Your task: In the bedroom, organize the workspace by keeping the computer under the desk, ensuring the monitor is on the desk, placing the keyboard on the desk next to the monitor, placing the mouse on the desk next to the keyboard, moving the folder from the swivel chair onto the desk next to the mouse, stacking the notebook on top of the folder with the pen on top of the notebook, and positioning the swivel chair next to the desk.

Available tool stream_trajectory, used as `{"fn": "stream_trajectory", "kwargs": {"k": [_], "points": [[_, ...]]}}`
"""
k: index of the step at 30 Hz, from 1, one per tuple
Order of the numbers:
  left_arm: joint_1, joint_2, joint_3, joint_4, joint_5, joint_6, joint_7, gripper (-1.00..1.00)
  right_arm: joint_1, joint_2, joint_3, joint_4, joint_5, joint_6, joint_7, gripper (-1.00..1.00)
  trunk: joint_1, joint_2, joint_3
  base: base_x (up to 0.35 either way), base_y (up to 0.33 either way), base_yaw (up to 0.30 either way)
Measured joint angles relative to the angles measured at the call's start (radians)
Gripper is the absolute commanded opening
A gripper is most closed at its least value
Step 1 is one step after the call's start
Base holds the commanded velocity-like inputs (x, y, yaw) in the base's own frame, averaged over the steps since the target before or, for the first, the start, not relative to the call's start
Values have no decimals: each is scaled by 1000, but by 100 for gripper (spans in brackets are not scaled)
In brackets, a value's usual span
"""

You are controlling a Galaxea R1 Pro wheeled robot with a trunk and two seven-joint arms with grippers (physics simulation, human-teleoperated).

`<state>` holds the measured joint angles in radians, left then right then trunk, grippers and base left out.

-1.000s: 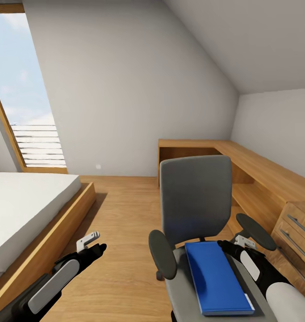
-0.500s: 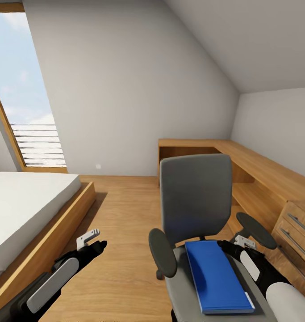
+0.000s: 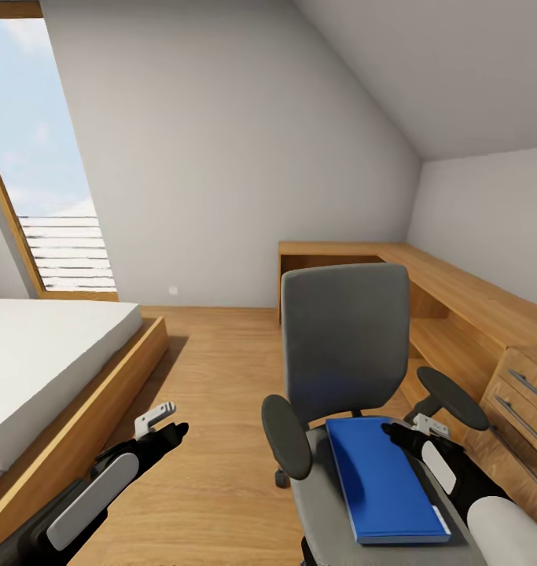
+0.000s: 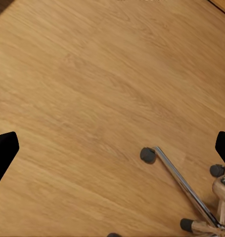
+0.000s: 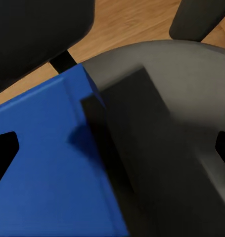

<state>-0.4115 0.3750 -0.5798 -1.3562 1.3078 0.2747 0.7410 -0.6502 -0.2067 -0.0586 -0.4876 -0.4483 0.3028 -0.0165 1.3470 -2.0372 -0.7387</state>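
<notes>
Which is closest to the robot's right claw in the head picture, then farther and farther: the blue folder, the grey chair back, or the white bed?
1. Flat blue folder, beside the right claw.
2. Grey chair back, just beyond.
3. White bed, far left.

Swivel chair (image 3: 343, 346): grey seat and upright grey back, two black oval armrests, chrome star base on dark castors; stands on light wood floor, right of centre, near, back turned toward the far wall.

Folder (image 3: 382, 479): bright blue, thin, rectangular; lies flat on the chair seat, long side running near to far.
</notes>
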Motion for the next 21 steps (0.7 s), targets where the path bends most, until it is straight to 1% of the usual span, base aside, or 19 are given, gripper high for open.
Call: {"fn": "stream_trajectory", "kwargs": {"k": [2,5,9,14,20,21], "points": [[0,0,1,0,0,0,0,100,0,5,4,0,1,1,-1,100,0,0,0,0,0,0],[0,0,2,0,0,0,0,100,0,16,33,0,17,2,-2,100,0,0,0,0,0,0],[0,0,1,0,0,0,0,100,0,22,61,0,34,5,-3,100,0,0,0,0,0,0],[0,0,0,0,0,0,0,100,0,23,65,0,37,6,-3,100,0,0,0,0,0,0],[0,0,0,0,0,0,0,100,-1,23,64,-6,34,6,-3,100,23,-42,-19,0,0,0],[0,0,0,0,0,0,0,100,-1,23,64,-7,35,6,-3,100,23,-42,-19,0,0,0]]}}
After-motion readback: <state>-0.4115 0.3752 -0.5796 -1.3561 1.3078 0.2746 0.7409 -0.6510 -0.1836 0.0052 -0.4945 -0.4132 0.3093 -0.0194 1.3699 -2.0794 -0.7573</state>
